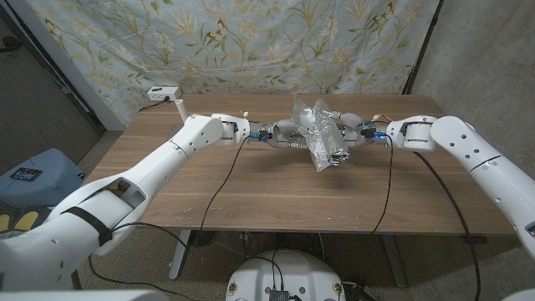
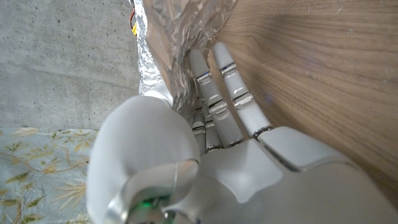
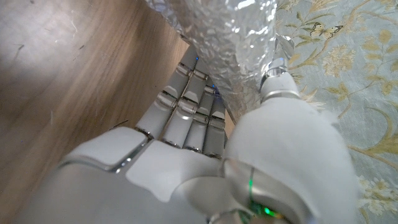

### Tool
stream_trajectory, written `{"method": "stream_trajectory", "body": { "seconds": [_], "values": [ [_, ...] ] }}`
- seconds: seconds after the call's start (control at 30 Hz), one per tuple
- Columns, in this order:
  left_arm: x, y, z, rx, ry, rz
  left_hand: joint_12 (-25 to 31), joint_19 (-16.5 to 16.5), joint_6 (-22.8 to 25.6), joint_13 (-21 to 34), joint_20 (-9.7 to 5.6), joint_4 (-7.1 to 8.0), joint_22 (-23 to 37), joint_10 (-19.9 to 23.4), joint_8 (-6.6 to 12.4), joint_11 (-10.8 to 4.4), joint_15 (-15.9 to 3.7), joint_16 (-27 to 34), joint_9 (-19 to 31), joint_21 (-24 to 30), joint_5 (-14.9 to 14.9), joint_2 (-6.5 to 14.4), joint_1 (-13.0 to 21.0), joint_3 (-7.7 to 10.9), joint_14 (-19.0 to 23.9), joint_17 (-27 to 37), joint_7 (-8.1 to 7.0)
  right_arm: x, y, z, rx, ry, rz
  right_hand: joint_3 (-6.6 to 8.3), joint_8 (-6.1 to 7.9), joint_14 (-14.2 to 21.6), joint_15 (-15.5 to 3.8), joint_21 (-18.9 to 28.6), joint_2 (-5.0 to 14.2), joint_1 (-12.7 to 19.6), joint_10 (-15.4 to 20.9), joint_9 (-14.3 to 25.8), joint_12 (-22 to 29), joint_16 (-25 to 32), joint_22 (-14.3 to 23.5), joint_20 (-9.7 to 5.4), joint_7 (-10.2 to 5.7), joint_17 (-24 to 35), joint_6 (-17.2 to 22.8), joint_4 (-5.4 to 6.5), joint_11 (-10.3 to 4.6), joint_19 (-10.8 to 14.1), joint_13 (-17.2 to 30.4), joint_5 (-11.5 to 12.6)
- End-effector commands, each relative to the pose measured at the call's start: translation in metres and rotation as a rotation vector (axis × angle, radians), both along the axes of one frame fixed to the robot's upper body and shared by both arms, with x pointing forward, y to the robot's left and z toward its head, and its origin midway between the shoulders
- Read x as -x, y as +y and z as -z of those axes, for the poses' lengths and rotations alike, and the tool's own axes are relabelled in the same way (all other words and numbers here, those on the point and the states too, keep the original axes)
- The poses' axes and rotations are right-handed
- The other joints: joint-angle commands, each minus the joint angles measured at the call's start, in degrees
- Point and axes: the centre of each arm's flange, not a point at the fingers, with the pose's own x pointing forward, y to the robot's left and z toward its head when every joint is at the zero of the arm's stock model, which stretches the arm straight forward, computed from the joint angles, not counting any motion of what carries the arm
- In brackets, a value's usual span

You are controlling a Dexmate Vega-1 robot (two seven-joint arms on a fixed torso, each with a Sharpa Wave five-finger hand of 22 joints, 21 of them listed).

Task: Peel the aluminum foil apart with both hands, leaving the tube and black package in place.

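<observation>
Wooden table point(image 1: 251, 188) spans middle of head view, bare in lower half. Crumpled aluminum foil point(image 1: 318, 134) at upper centre of frame, lifted between both hands, lower end hanging toward tabletop. Left hand point(image 1: 282, 134) grips foil's left edge, fingers point(image 2: 214, 93) laid against foil. Right hand point(image 1: 351, 131) grips foil's right edge, fingers point(image 3: 186, 112) closed on it. Floral cloth point(image 1: 251, 42) hangs across top, behind table.
</observation>
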Motion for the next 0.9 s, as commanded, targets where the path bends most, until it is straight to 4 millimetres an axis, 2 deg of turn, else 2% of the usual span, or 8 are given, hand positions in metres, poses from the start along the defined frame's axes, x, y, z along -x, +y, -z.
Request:
{"method": "stream_trajectory", "body": {
  "seconds": [0.03, 0.9],
  "values": [
    [0.000, 0.002, -0.002, -0.020, -0.007, -0.010, -0.5, -0.4, 0.5, -0.1, -0.11, -0.11, 0.0, -0.2, 0.01, -0.27, 0.12, -0.1, 0.3, 0.4, 0.4, 0.0, -0.3, -0.16, -0.1, 0.4, 0.13, 0.000, -0.001, 0.008, -0.083, -0.020, -0.025, -0.25, 0.16, -0.2, -0.16, 0.0, 7.09, 6.6, -0.1, 0.2, -0.1, -0.1, 0.1, 0.17, -0.10, 0.0, 0.1, -0.12, 0.00, 0.0, 0.1, 0.1],
    [0.004, 0.015, -0.003, 0.000, -0.017, -0.032, -0.7, -0.7, 1.1, 0.2, -0.06, -0.22, 0.0, -0.1, 0.03, -0.52, 0.16, -0.4, 0.8, 1.1, 0.6, 0.0, -0.5, -0.13, 0.0, 0.9, 0.11, -0.003, 0.001, 0.022, -0.148, 0.002, -0.048, -1.51, -0.82, -0.8, 0.57, -0.1, 6.01, 3.5, -1.4, -0.2, -2.0, -1.4, 0.0, 0.70, 1.06, -1.6, -2.1, 0.63, 1.02, 0.1, -1.4, -0.2]
  ]
}}
